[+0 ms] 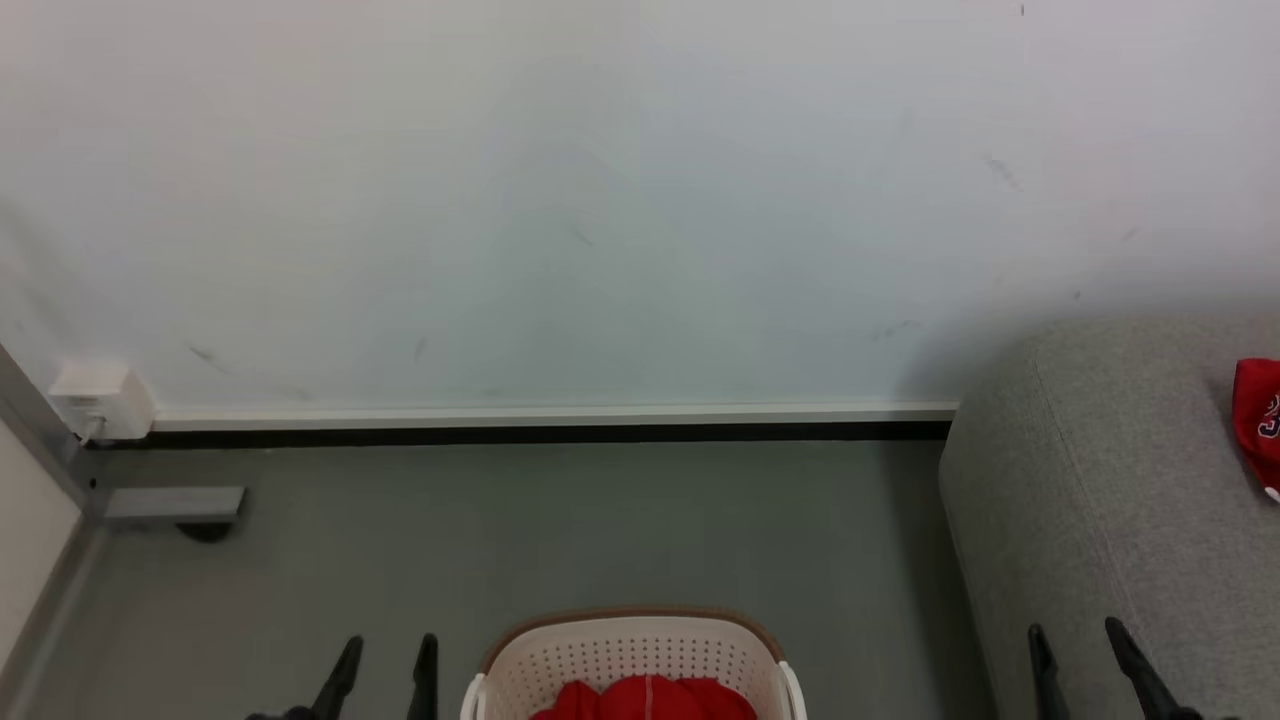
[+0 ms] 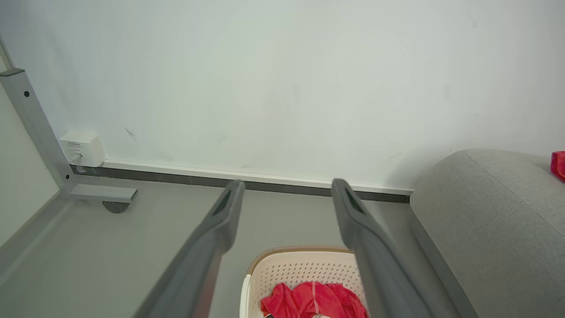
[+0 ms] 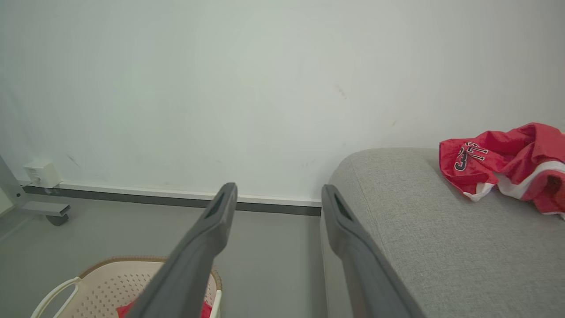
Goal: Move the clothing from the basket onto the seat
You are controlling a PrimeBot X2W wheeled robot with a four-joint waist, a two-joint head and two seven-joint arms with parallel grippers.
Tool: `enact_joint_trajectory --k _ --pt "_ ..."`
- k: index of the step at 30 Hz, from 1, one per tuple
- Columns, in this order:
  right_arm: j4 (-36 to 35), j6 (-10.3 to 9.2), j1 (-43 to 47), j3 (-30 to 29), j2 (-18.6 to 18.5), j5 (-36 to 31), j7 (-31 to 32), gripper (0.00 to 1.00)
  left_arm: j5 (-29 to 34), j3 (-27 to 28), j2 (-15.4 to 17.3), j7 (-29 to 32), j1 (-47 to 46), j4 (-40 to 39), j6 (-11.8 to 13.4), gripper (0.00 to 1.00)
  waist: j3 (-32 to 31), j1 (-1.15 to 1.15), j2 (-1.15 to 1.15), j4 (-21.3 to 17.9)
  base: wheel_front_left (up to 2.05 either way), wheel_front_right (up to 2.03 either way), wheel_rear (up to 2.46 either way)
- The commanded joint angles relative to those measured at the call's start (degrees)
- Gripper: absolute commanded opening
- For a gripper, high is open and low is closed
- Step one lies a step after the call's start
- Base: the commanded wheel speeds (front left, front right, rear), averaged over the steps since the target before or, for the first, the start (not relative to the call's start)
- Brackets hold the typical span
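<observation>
Left gripper (image 1: pixel 390 655), head view: moves at lower left, fingers (image 1: pixel 345 665) spread wide, grips nothing. Right gripper (image 1: pixel 1075 640): likewise wide open and empty, at lower right, seen against seat (image 1: pixel 1100 500). Flank basket (image 1: pixel 620 650) at bottom edge, probably as a ready stance before a reach down. Basket: sits on floor (image 1: pixel 500 530) near seat's end, likely for a short carry; holds red clothing (image 1: pixel 650 700), cut off by frame. Jersey (image 1: pixel 1258 420): lies on seat at right edge, so judged 1 piece across, rest to go.

Left wrist view: looks along 2 parted fingers, nothing between them but wall (image 2: pixel 282 88) and floor; basket below and ahead, clothing heaped inside, seemingly this arm's next target.

Right wrist view: same open, empty stance; jersey crumpled on seat top, well apart from fingers; basket low left.
</observation>
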Motion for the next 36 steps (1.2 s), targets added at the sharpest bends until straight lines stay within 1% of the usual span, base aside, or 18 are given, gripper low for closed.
enact_joint_trajectory --k 1,4,8,13,19,22,23,28,33,36 --pt "-0.60 -0.16 -1.13 -0.56 -0.15 -0.18 -0.18 1.00 0.52 -0.49 -0.21 -0.01 -1.96 0.62 -0.88 1.00 1.82 0.00 0.00 -0.56 0.00 0.00 0.00" --pt "-1.01 -0.16 -2.01 -1.13 -0.15 -0.79 -0.19 1.00 1.04 -2.34 -0.41 -0.01 -4.60 2.36 -1.91 1.00 4.16 0.00 0.00 -1.13 0.00 0.00 0.00" --pt "-2.46 -0.16 -4.70 -1.75 -0.16 -1.13 -0.18 1.00 1.66 -5.34 -0.55 0.25 -9.70 5.24 -2.92 1.00 9.15 0.00 0.00 -2.01 0.00 0.00 0.00" --pt "-4.71 -0.16 -8.92 -2.30 -0.14 -1.47 -0.18 1.00 2.32 -9.65 -0.27 2.85 -17.60 9.53 -3.87 1.00 15.80 0.00 0.00 -3.11 0.00 0.00 0.00" --pt "-7.63 -0.16 -12.71 -2.54 -0.14 -1.17 -0.18 1.00 2.28 -14.40 0.66 5.87 -26.63 14.42 -4.36 1.00 23.18 0.00 0.00 -4.03 0.00 0.00 0.00" --pt "-8.44 -0.16 -13.85 -2.59 -0.13 -1.60 -0.18 1.00 0.83 -16.81 0.62 7.42 -30.61 17.27 -4.41 1.00 26.52 0.00 0.00 -3.90 0.00 0.00 0.00" --pt "-8.44 -0.16 -13.85 -2.59 -0.13 -1.60 -0.18 1.00 0.83 -16.81 0.62 7.42 -30.61 17.27 -4.41 1.00 26.52 0.00 0.00 -3.90 0.00 0.00 0.00" --pt "-10.27 -0.16 -15.95 -2.15 -0.13 -2.17 -0.18 1.00 -2.67 -21.78 0.97 9.91 -36.94 22.52 -4.43 1.00 32.00 0.00 0.00 -3.81 0.00 0.00 0.00" --pt "-12.32 -0.16 -18.60 -2.08 -0.12 -1.04 -0.18 1.00 -5.65 -25.95 1.74 11.28 -42.61 27.32 -4.35 1.00 38.13 0.00 0.00 -4.35 0.00 0.00 0.00" --pt "-13.12 -0.16 -19.67 -1.33 -0.12 -0.40 -0.18 1.00 -7.49 -27.93 2.41 11.49 -45.41 30.25 -4.36 1.00 40.70 0.00 0.00 -4.97 0.00 0.00 0.00"
